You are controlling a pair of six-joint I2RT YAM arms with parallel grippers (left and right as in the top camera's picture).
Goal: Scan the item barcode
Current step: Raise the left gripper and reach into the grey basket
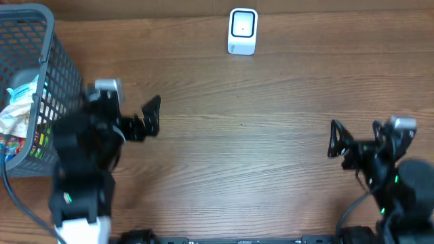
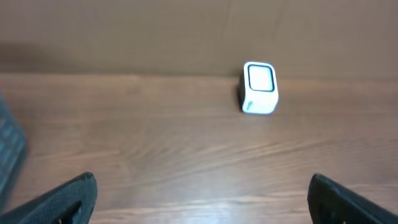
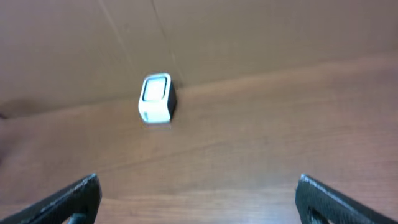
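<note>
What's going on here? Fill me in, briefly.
Nothing is being handled yet. The left pincer and the right pincer are both open and empty, over the near part of the wooden table. The white barcode scanner stands alone at the far edge. The packaged items lie in the grey mesh basket at the left corner, so none has been picked out for scanning.

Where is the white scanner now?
Overhead view: the small white box-shaped scanner stands at the wooden table's far edge, near its middle, well right of the grey mesh basket.
</note>
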